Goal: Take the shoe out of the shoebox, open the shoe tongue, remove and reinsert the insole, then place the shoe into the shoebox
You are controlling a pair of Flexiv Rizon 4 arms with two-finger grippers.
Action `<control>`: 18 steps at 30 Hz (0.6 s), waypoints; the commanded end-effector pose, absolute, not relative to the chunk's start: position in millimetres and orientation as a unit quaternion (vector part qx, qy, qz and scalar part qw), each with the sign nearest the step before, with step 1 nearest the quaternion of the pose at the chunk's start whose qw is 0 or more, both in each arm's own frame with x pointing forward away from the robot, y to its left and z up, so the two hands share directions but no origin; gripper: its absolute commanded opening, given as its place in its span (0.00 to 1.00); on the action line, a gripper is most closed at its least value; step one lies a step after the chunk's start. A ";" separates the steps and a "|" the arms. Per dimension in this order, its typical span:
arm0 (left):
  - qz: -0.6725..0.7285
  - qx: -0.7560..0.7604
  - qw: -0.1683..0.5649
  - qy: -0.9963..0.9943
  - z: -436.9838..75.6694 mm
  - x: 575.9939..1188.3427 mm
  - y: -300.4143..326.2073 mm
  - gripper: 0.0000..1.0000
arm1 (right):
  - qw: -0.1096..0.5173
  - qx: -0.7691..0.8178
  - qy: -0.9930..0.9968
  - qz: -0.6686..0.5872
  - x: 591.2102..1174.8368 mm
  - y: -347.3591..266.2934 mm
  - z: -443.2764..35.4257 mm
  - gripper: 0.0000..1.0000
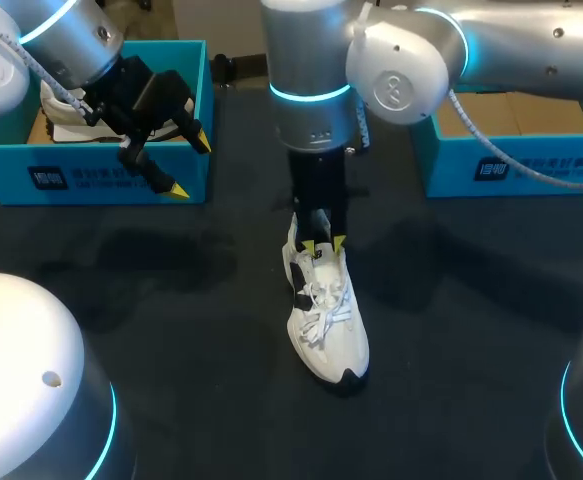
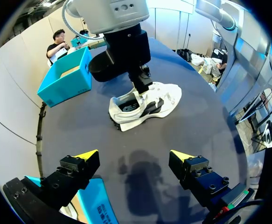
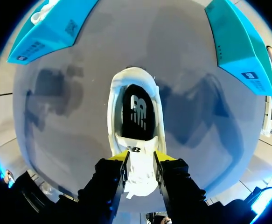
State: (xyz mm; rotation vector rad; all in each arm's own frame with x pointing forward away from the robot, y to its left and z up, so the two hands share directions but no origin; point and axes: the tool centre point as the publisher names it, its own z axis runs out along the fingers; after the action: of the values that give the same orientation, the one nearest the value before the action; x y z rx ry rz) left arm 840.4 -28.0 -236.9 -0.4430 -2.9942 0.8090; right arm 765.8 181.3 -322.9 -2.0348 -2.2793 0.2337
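Dark table (image 1: 191,330), shoebox (image 1: 91,175), shoe (image 1: 329,325) centred, second box (image 1: 531,165)

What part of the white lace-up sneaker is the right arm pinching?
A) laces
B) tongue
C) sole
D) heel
B: the right wrist view shows the right jaws pressing both sides of the padded white tongue of the white lace-up sneaker, just short of its black insole.

Soft overhead light falls on the dark tabletop (image 1: 171,300), dim in the head view and paler in the wrist views. Broad, soft-edged shadows lie left and right of the white shoe (image 1: 329,330), which shows brightest. A cyan light ring (image 1: 311,95) glows.
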 end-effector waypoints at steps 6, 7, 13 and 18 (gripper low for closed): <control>0.257 -0.141 0.003 -0.956 -236.9 839.3 -27.6 1.00 | 0.056 -0.659 -0.748 0.064 771.0 179.1 -347.3 0.35; 0.257 -0.141 0.003 -0.956 -236.9 839.3 -27.6 1.00 | 0.057 -0.659 -0.748 0.065 770.9 178.6 -347.9 0.36; 0.257 -0.141 0.003 -0.956 -236.9 839.3 -27.6 1.00 | 0.026 -0.644 -0.763 0.049 775.0 175.3 -326.0 0.41; 0.257 -0.141 0.003 -0.956 -236.9 839.3 -27.6 1.00 | 0.003 -0.591 -0.806 0.034 780.2 174.7 -310.6 0.45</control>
State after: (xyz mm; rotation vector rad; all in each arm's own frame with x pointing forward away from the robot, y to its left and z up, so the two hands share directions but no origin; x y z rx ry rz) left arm 840.4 -28.0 -236.9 -0.4430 -2.9942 0.8090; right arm 784.3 180.0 -323.1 -1.8786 -2.4733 0.1260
